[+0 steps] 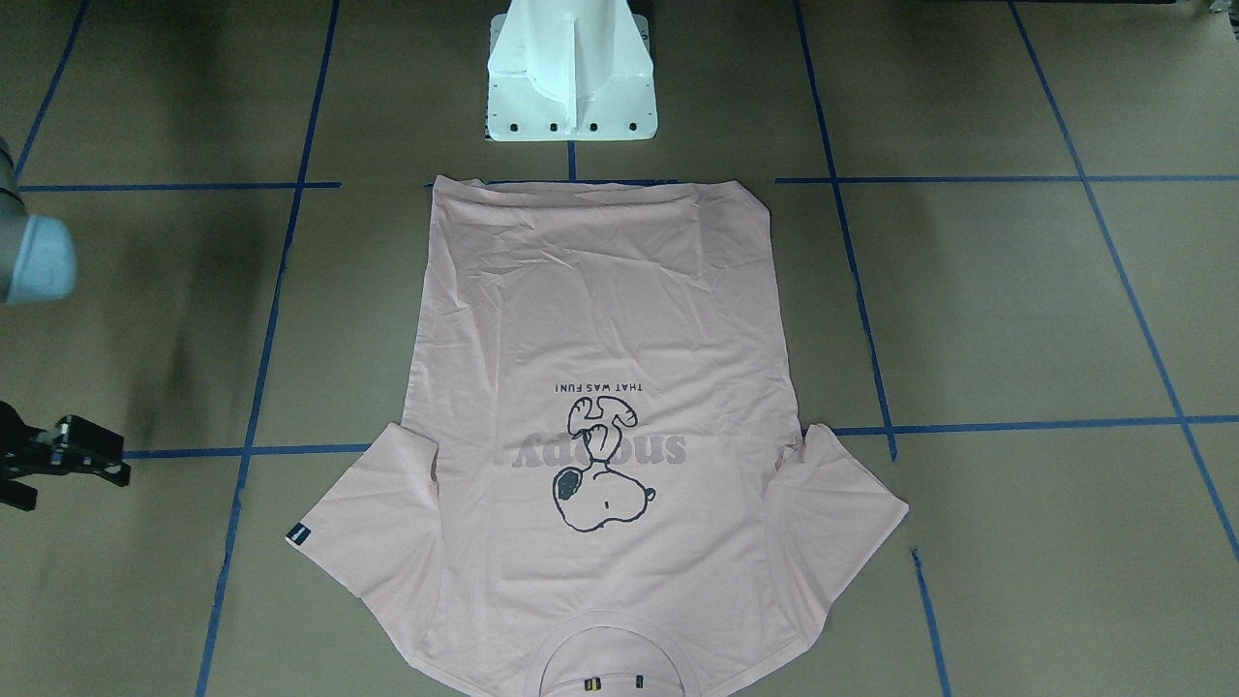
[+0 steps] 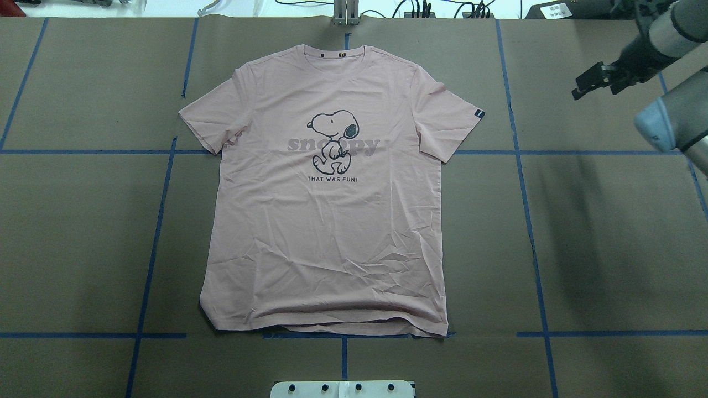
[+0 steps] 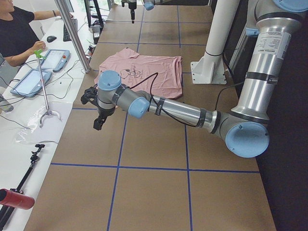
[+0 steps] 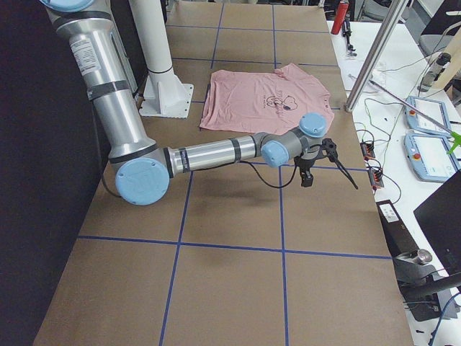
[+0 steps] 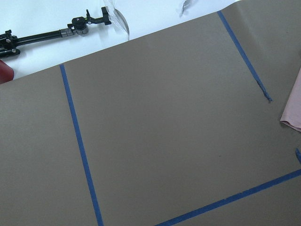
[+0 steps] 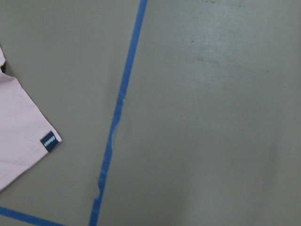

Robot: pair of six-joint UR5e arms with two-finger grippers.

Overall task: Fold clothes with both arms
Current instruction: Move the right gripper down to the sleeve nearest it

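The pale pink T-shirt point(image 2: 326, 237) lies flat in the middle of the table, dog print up, collar point(image 2: 334, 53) at the far side and hem toward the robot's base. It also shows in the front-facing view point(image 1: 600, 319). Its black sleeve tag point(image 2: 479, 114) is on the sleeve nearest my right gripper point(image 2: 589, 83). That gripper hovers well to the right of that sleeve, open and empty, and also shows in the front-facing view point(image 1: 111, 453). My left gripper point(image 3: 98, 120) hangs over bare table well left of the shirt. It is open.
The white pedestal base point(image 1: 571, 77) stands just behind the shirt's hem. Blue tape lines point(image 2: 155, 237) cross the brown paper table cover. An operator point(image 3: 19, 33) and tablets point(image 3: 29, 79) are at the white bench beyond the table's far edge.
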